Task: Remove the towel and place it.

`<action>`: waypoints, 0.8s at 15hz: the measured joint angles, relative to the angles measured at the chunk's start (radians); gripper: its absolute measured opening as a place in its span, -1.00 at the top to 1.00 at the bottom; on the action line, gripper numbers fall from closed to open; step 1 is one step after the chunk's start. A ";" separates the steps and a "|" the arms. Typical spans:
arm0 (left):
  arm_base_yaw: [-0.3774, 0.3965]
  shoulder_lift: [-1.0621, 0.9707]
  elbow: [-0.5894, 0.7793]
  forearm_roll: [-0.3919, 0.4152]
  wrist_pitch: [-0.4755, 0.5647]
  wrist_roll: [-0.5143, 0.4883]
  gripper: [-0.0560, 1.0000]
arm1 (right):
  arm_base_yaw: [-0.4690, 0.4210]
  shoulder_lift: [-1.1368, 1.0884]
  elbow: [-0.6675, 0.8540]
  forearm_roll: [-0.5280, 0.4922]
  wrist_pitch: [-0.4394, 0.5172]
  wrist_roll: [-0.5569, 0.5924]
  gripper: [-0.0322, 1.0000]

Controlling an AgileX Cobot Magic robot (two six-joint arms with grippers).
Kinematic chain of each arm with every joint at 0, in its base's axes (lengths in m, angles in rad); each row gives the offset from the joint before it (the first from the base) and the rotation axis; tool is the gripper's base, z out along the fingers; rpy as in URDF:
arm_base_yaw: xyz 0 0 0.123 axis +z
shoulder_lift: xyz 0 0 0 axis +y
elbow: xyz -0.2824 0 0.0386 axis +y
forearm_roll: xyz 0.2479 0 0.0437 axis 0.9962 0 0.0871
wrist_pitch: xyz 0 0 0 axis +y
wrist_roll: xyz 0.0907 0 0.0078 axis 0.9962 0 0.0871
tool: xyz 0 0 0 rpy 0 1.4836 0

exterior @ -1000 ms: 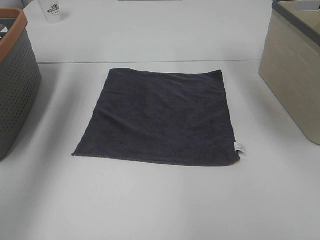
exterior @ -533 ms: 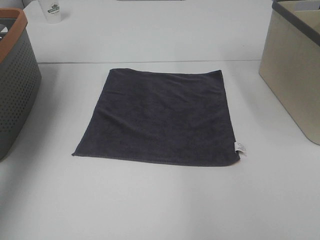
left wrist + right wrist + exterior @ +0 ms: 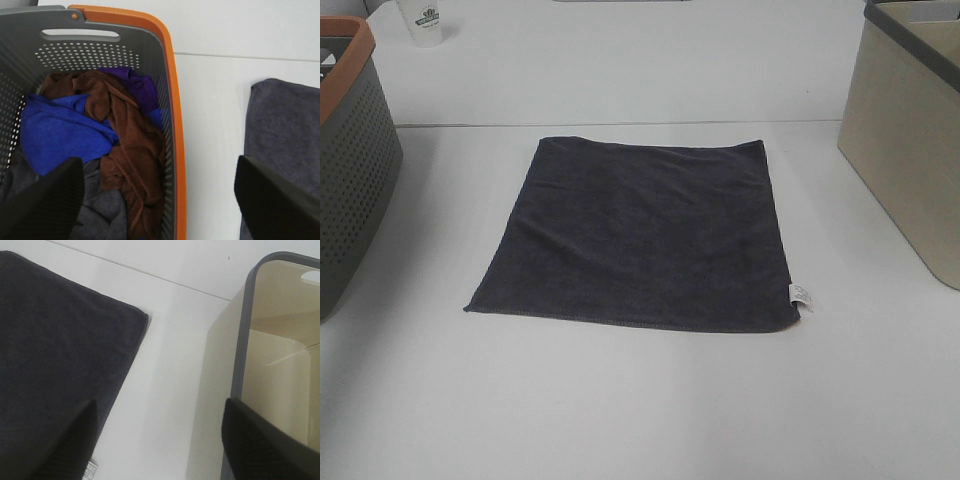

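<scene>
The left gripper (image 3: 160, 200) hung with its fingers spread wide, holding nothing, above the rim of the grey basket (image 3: 172, 125) of cloths. The right gripper (image 3: 155, 440) was likewise spread and empty beside the beige basket (image 3: 242, 355). The towel (image 3: 645, 235) lay flat at centre frame on the table (image 3: 620, 400), between both baskets.

No arm is seen in the exterior high view. The left end effector (image 3: 160, 200) is shown with its dark fingers (image 3: 42, 205) spread wide apart. The right end effector (image 3: 157, 445) is likewise held wide open, nothing being gripped.
</scene>
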 joint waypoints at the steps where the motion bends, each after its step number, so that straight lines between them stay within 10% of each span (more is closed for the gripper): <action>1: 0.000 0.000 0.000 0.010 0.014 -0.001 -0.55 | 0.000 -0.001 0.000 0.000 0.001 0.003 -0.41; 12: 0.000 -0.491 0.617 0.112 -0.016 -0.047 -0.55 | 0.000 -0.464 0.660 -0.006 0.010 0.030 -0.41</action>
